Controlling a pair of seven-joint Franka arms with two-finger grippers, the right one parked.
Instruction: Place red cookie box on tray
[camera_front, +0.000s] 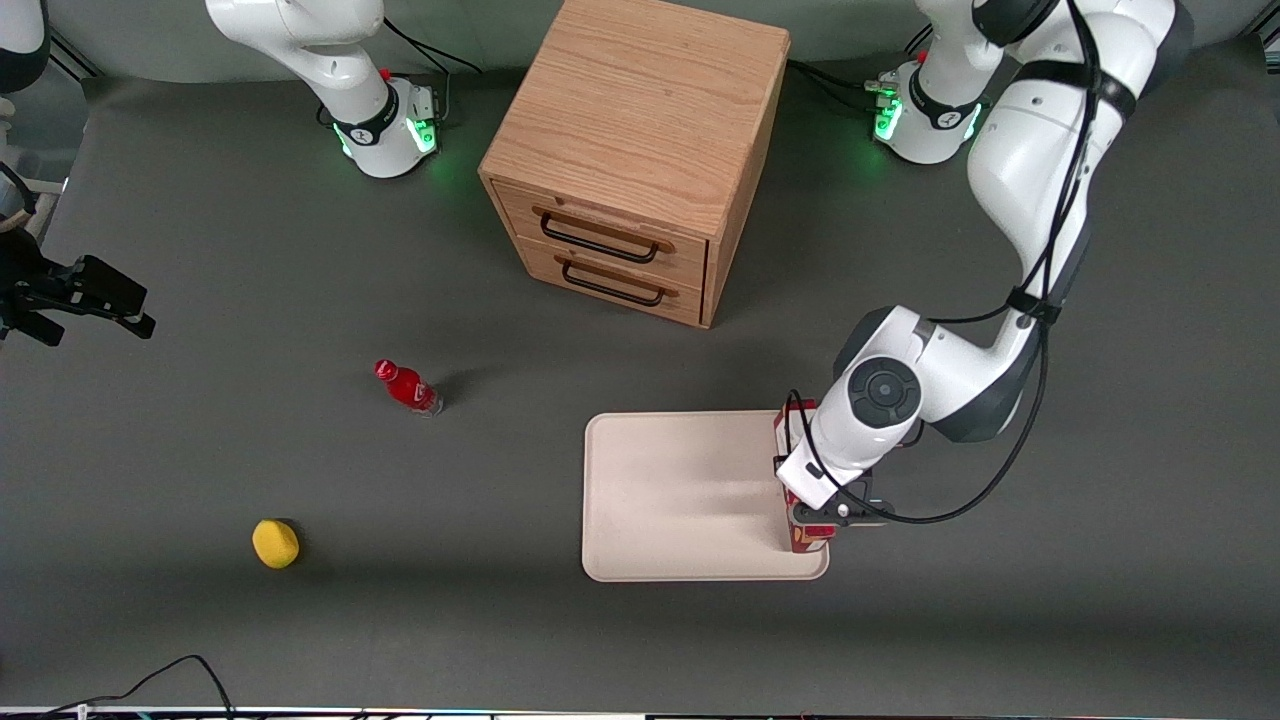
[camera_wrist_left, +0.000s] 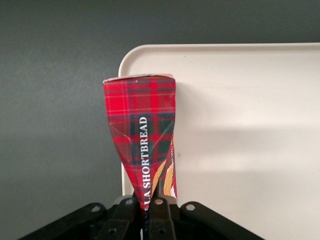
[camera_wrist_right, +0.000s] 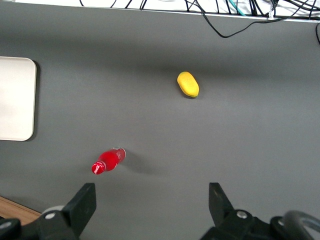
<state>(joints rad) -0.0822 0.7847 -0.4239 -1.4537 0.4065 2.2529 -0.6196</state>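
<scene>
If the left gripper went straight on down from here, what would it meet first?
Probably the tray. The gripper, shut on the box, points down over the tray's edge toward the working arm's end; the box would likely touch first, though height is unclear.

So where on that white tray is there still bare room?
Most of the tray is bare, from its bottle-side rim across. Only the working arm's edge is crowded: the gripper holds the red cookie box there.
</scene>
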